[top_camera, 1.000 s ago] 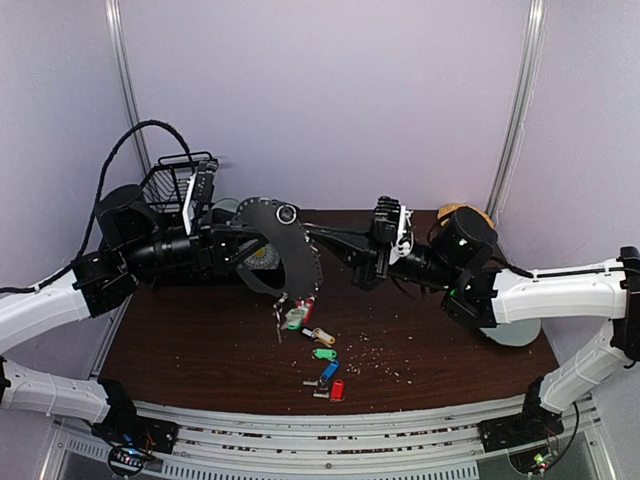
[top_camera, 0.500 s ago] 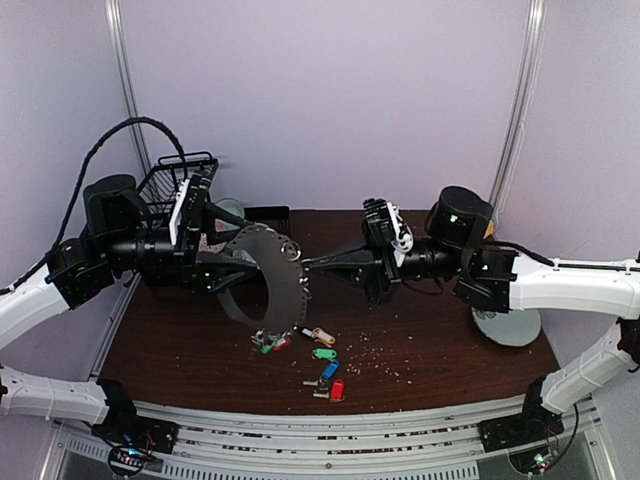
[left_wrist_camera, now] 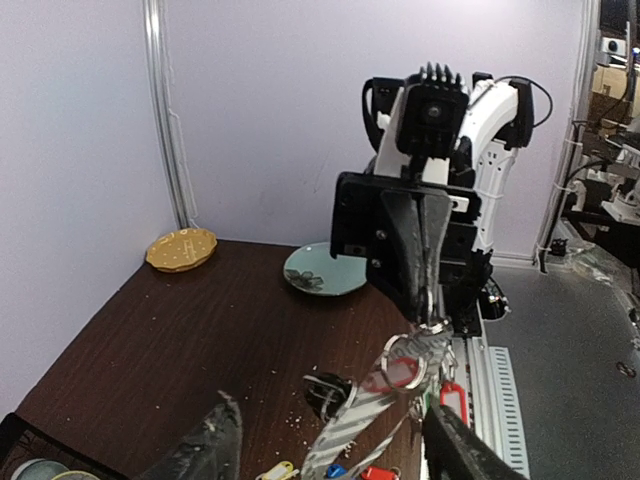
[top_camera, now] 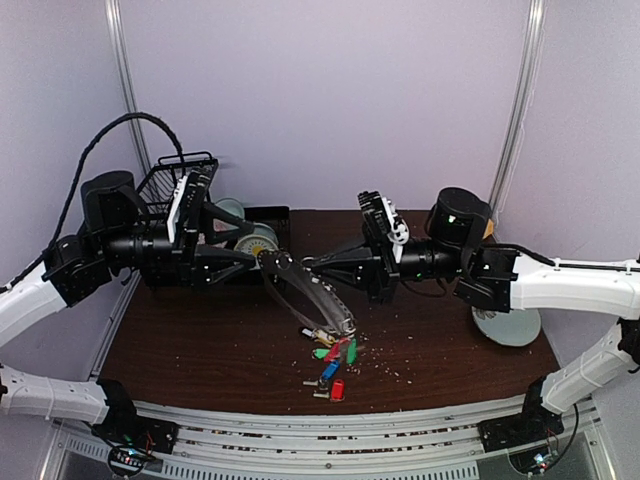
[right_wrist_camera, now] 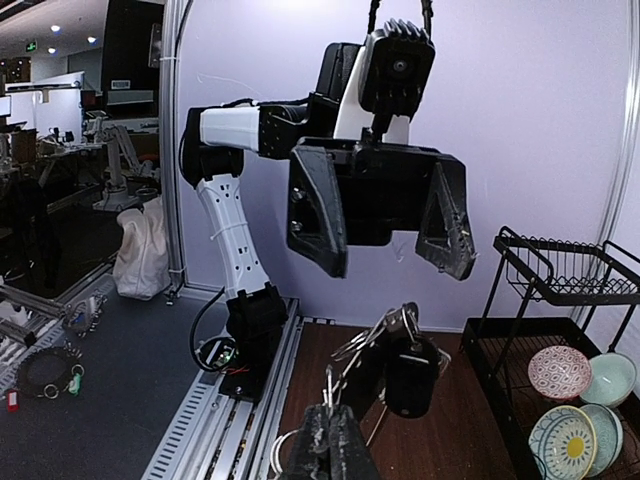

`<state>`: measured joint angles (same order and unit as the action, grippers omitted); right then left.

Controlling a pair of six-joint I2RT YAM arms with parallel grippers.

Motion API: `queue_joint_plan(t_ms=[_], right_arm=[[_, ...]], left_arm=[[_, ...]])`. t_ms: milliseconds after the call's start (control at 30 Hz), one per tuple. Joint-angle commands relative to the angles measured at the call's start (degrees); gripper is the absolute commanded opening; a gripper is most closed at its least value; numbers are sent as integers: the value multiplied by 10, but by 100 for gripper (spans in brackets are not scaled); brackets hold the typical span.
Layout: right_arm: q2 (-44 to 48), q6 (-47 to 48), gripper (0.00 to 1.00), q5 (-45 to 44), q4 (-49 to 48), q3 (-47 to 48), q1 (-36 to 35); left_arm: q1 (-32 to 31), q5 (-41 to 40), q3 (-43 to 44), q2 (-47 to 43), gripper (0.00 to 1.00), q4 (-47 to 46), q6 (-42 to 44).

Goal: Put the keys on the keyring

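The keyring (top_camera: 347, 322) is a thin hoop that slants down to the table between the arms. It carries a black fob (left_wrist_camera: 328, 392), a split ring and tagged keys (left_wrist_camera: 453, 398). My right gripper (top_camera: 308, 265) is shut on the hoop's wire, as the right wrist view (right_wrist_camera: 333, 412) and the left wrist view (left_wrist_camera: 432, 316) show. My left gripper (top_camera: 258, 255) is open. Its fingers (left_wrist_camera: 212, 448) are near the hoop without touching it. Loose keys lie on the table with green (top_camera: 322, 353), blue (top_camera: 328, 371) and red (top_camera: 337, 389) tags. A yellow tag (left_wrist_camera: 275, 468) lies near them.
A black wire dish rack (top_camera: 175, 180) with patterned plates (right_wrist_camera: 560, 372) stands at the back left. A pale blue plate (top_camera: 505, 325) lies under the right arm. A golden plate (left_wrist_camera: 180, 248) sits at the back right. Crumbs dot the dark table.
The hoop has dropped from standing upright by the left gripper to slanting down and right. Its hanging keys have moved right, next to the loose keys. The right gripper stays on it.
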<state>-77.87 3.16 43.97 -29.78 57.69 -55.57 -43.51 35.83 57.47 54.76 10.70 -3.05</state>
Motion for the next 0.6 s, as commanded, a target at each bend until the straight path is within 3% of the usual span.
queue_joint_plan(t_ms=[0, 67, 100, 300, 367, 467, 567], right_arm=[[13, -79, 0, -3, -57, 15, -6], [9, -115, 0, -21, -65, 23, -12], [6, -135, 0, -31, -71, 26, -15], [5, -247, 0, -110, -157, 5, -30], [9, -268, 0, -155, -148, 5, -34], [15, -254, 0, -207, -88, 27, -37], [30, -189, 0, -239, -84, 8, -47]], left_arm=[[-8, 15, 61, 33, 54, -32, 1], [-22, 15, 82, 43, 39, -37, 12], [-27, 18, 92, 49, 37, -37, 16], [-66, -26, 108, 79, 36, -3, 54], [-69, -15, 105, 69, 39, -18, 54], [-69, -57, 88, 30, 57, -44, 59], [-69, -117, 66, -1, 60, -54, 66]])
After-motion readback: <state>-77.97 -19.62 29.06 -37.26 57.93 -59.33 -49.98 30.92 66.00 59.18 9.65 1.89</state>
